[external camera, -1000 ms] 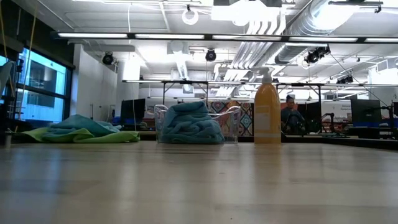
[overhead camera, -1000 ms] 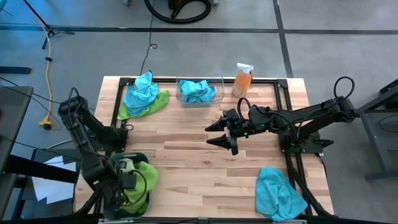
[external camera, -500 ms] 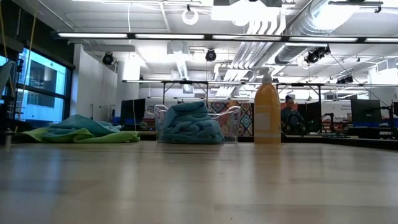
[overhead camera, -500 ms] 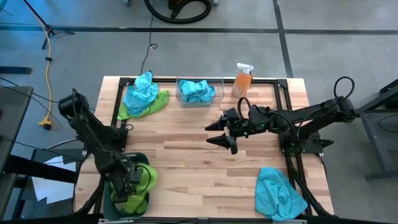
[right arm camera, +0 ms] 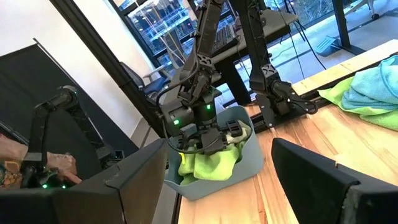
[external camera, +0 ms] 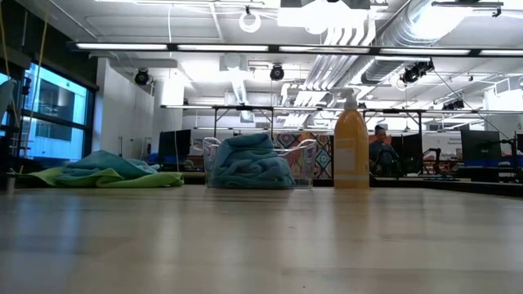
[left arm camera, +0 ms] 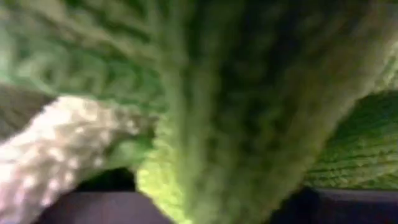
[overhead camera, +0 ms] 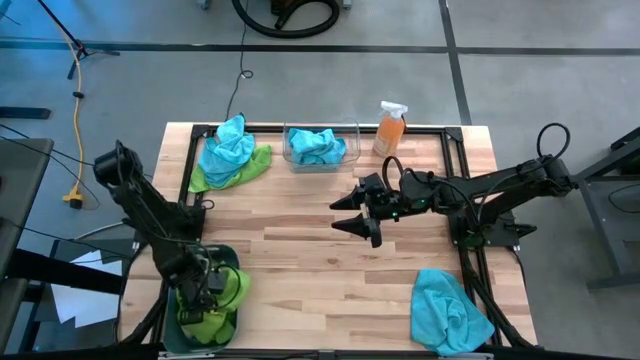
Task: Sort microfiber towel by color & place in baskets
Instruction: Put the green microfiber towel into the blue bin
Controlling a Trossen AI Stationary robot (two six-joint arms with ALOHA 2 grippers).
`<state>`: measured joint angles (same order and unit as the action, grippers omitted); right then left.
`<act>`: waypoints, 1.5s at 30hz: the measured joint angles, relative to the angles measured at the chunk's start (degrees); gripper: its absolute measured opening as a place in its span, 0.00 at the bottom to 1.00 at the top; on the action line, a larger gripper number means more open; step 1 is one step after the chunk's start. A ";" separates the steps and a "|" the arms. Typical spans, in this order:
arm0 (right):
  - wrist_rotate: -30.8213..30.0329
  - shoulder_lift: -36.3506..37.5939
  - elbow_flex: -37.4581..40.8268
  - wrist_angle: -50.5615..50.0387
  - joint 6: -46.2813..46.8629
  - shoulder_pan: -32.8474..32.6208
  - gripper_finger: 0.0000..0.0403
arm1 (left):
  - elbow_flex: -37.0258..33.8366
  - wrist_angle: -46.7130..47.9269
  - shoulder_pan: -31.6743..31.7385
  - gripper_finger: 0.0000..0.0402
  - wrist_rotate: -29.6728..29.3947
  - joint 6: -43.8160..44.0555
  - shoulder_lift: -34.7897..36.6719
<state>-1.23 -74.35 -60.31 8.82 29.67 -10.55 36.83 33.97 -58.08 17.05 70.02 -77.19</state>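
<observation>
Left gripper down inside opaque teal-grey plastic basket at the near left table corner, buried in lime green microfiber towel.
Whether its fingers pinch or have let go of the cloth cannot be told (wrist view is all green pile). Risk: fibres snag a finger on lift-out, dragging the towel back over the rim. Right gripper waits mid-table, fingers spread, empty.

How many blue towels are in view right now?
3: one in the clear basket — blue towel; one piled on a green towel at the far left; one at the near right corner. More may be hidden underneath.
</observation>
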 joint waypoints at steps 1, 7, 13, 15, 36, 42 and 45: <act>0.00 0.00 0.00 0.00 0.00 0.00 0.71 | 0.38 0.49 -0.03 0.13 0.30 0.03 0.45; 0.02 0.00 0.00 0.00 -0.22 0.00 0.71 | 4.05 7.71 -0.11 0.32 0.81 0.44 5.27; 0.04 0.00 0.00 0.01 -0.30 0.00 0.71 | 7.85 13.99 -0.11 0.48 1.18 2.57 12.11; 0.05 0.00 0.00 0.00 -0.17 0.00 0.71 | 9.10 15.22 -0.11 0.51 1.53 3.41 14.47; 0.17 0.00 0.00 0.02 -0.14 0.00 0.71 | 15.17 4.61 23.07 0.52 -7.68 -20.36 6.37; 0.15 0.00 0.00 0.02 0.31 0.00 0.71 | 25.32 8.99 32.37 0.52 -5.74 -38.78 -8.50; 0.15 0.00 0.00 0.04 0.31 0.00 0.71 | 30.46 14.37 35.09 0.52 -5.72 -44.88 -15.54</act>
<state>-1.08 -74.35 -60.31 8.86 29.98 -10.55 67.29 48.34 -22.99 11.33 25.13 -92.72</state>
